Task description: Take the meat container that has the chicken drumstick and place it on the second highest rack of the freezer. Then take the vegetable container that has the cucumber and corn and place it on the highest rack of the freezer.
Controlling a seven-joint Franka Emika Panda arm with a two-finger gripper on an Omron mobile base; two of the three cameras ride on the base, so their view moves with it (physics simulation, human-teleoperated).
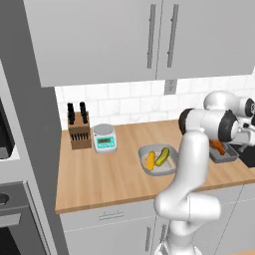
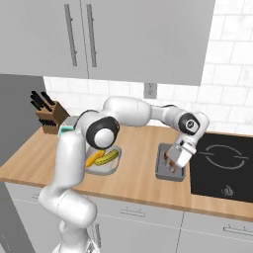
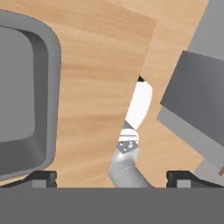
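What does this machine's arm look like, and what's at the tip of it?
A glossy white arm of rounded tubular segments, with dark grey discs at its joints. At its tip sits a boxy white end effector with two small dark fingers. No cables are visible.

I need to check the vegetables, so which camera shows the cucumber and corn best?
The left base view: the cucumber and corn lie side by side in their bowl, unobstructed. In the right base view the arm's elbow partly covers them. In the hand view I cannot pick them out.
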